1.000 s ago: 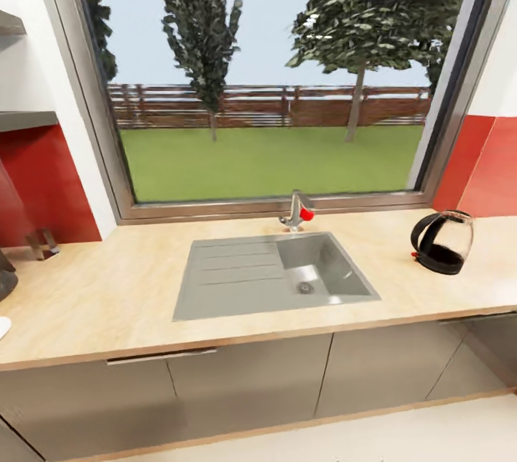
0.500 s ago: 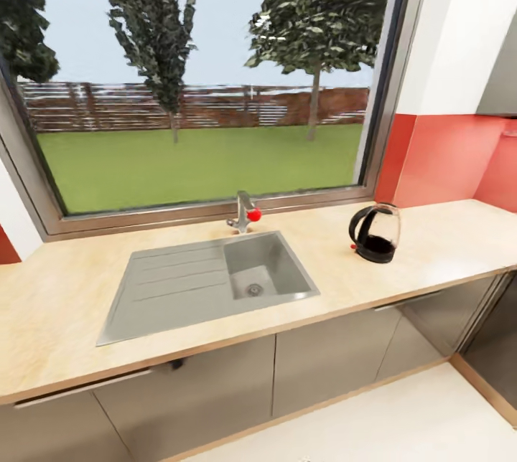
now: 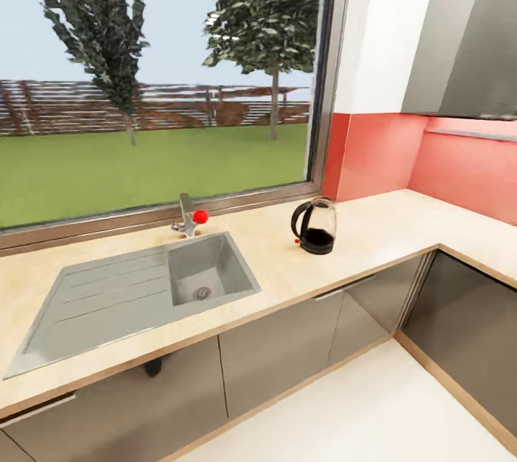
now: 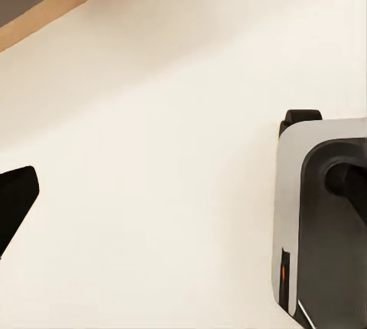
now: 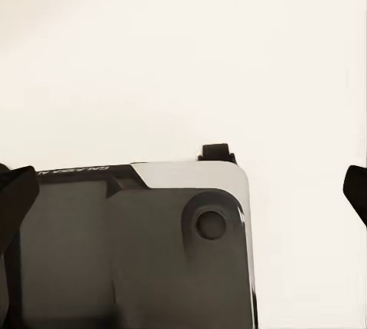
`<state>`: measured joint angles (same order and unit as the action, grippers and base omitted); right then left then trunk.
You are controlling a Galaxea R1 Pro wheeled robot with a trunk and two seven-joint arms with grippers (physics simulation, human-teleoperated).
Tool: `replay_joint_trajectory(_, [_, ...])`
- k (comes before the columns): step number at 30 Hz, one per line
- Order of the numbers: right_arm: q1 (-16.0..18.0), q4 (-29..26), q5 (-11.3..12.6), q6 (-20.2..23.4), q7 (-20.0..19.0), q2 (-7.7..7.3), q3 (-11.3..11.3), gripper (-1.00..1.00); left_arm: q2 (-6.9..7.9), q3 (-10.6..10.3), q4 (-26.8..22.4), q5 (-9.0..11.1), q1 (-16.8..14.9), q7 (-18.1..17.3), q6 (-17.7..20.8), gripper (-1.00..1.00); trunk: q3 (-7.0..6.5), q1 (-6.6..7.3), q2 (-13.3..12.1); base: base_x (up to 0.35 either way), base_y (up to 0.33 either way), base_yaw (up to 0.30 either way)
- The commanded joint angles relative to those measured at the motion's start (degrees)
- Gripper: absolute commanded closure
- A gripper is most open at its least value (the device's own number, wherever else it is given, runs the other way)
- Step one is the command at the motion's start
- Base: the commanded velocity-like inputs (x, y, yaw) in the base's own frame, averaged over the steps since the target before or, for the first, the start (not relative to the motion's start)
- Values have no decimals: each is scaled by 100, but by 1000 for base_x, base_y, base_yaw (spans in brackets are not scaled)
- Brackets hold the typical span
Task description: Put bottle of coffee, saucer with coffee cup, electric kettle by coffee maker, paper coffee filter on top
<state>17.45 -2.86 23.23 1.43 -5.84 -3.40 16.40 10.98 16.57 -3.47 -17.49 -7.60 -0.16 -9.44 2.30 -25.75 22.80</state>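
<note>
On the counter (image 3: 373,229), seen from the head camera, the electric kettle (image 3: 314,226) stands upright to the right of the sink (image 3: 136,290), well apart from it and a little nearer the window (image 3: 158,82) than the counter's front edge. Its black handle faces left, with the small red switch low on that side. The faucet (image 3: 188,217) with a red knob rises at the far rim of the sink basin, and the draining board runs off to the left. Behind the kettle the wall is red below and white above, and a grey wall cabinet (image 3: 467,53) hangs at the upper right. The counter turns a corner at the right and runs toward the near side; grey cabinet doors (image 3: 280,351) sit beneath it, above a pale floor (image 3: 345,419).

Looking down from the left wrist camera, the pale floor (image 4: 168,161) spreads under the arm, with a wooden strip and a grey cabinet face at one corner. Part of the robot's grey and black base (image 4: 325,222) shows at one side. One dark fingertip (image 4: 15,203) of the left gripper sits at the frame's edge; how far it is spread cannot be told.

From the right wrist camera, the robot's base (image 5: 130,245) lies over the same pale floor (image 5: 183,53). Two dark fingertips (image 5: 15,199) of the right gripper (image 5: 183,199) stand at opposite edges, spread wide with nothing between them.
</note>
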Motion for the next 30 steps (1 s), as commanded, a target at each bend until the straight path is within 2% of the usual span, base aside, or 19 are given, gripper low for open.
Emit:
replay_joint_trajectory(1, [5,-4,59,16,-16,-2,47,-100,1,48,5,-58,-4,-2,-23,-100,13,-3,12,0,-273,-224])
replay_joint_trajectory(12, [5,-10,27,7,-22,-2,64,-100,-64,48,5,-62,-4,0,-23,-100,13,-3,12,0,-273,-41])
replay_joint_trajectory(30, [5,-11,50,15,-14,-2,55,-100,-69,48,5,-62,-4,4,-23,-100,13,-3,12,0,-273,0])
